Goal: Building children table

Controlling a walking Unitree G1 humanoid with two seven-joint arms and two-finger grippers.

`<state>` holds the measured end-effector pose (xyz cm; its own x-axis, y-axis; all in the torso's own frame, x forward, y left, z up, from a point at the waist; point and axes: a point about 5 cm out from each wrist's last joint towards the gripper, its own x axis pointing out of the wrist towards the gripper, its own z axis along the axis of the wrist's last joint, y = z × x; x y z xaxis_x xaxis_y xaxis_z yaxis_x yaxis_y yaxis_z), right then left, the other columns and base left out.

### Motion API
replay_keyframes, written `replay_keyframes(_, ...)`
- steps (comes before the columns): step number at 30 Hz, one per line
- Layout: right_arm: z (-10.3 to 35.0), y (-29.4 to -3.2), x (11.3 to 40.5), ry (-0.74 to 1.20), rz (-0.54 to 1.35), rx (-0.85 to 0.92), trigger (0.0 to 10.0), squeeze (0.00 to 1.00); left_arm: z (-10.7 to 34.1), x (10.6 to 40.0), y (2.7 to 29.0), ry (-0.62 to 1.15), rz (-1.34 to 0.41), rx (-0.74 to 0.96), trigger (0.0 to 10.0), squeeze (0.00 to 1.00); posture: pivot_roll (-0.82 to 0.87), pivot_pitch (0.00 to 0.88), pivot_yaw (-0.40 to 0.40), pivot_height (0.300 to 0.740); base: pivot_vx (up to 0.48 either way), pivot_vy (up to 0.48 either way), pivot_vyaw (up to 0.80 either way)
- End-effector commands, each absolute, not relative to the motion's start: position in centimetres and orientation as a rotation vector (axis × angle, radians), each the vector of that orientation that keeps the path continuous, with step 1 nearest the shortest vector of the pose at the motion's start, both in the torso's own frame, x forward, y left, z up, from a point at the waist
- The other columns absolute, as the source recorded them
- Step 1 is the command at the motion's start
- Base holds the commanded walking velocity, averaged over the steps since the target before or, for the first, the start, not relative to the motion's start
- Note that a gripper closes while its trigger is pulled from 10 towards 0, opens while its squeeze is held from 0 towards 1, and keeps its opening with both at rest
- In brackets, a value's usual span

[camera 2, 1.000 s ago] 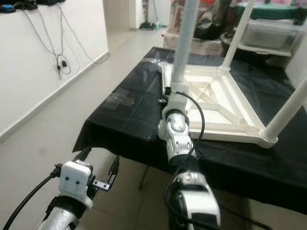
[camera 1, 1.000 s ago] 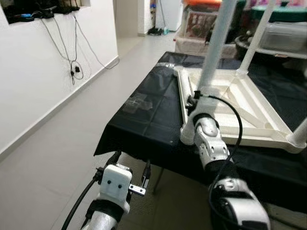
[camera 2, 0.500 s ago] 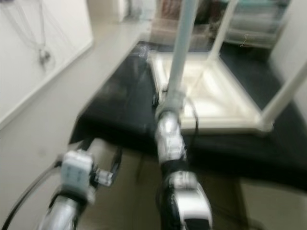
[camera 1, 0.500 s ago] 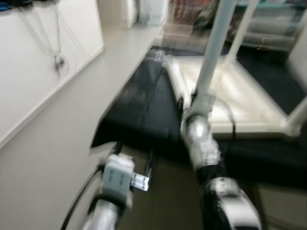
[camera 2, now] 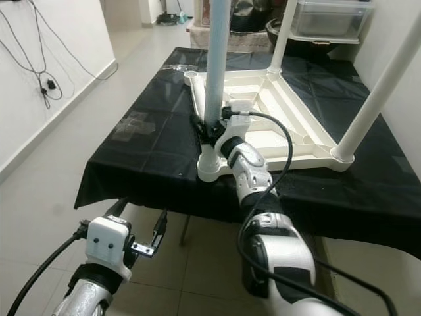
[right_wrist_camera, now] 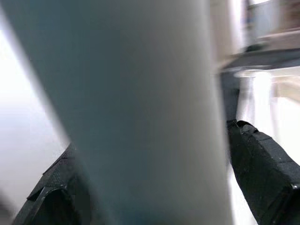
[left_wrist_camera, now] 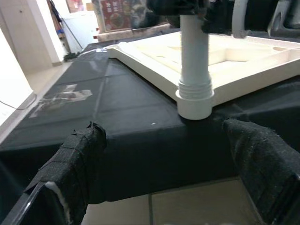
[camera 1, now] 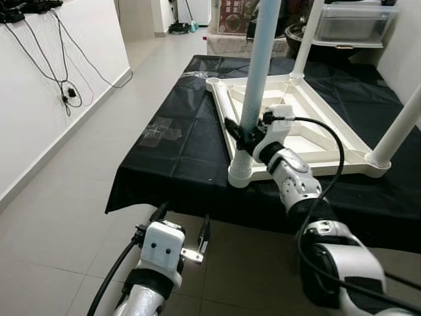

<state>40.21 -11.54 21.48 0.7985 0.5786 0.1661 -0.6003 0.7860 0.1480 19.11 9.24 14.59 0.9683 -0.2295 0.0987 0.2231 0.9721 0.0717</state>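
The white children's tabletop (camera 1: 309, 141) lies upside down on a black-covered table (camera 1: 184, 158). Three legs stand up from its corners. My right gripper (camera 1: 242, 137) is open around the pale near-left leg (camera 1: 262, 59), just above its white socket (camera 1: 240, 174). In the right wrist view this leg (right_wrist_camera: 140, 103) spans the space between the fingers (right_wrist_camera: 262, 164). My left gripper (camera 1: 182, 222) hangs open and holds nothing, above and in front of the table's near edge. The left wrist view looks at that socket (left_wrist_camera: 194, 101) from between its fingers (left_wrist_camera: 77, 164).
A white wall (camera 1: 39, 118) with hanging cables (camera 1: 62, 92) runs along the left, with tiled floor (camera 1: 59, 217) between it and the table. A patch of clear tape (camera 1: 161, 130) sits on the black cloth. Storage boxes (camera 1: 352, 23) stand behind the table.
The whole picture has shifted and was blurred half a second ago, so the camera has moved. My right gripper stays around the leg. The left arm hangs as before.
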Motion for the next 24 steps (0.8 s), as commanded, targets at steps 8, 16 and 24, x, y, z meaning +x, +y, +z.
replay_keyframes(8,21.5,-7.3,38.9,0.007,1.144,0.122,10.0,0.0,14.6,18.4,9.2,-0.091,-0.223,0.056,10.0,0.0,0.15,0.092,-0.027,0.74,0.0,0.0,0.0)
replay_keyframes(16,21.8,-5.9,38.1,0.006,1.322,0.091,10.0,0.0,14.9,18.1,9.1,-0.093,-0.223,0.054,10.0,0.0,0.16,0.099,-0.035,0.74,0.0,0.0,0.0)
replay_keyframes(24,22.0,-5.1,38.2,-0.031,1.299,0.082,0.0,0.0,14.9,17.9,9.2,-0.092,-0.219,0.055,10.0,0.0,0.16,0.094,-0.031,0.74,0.0,0.0,0.0)
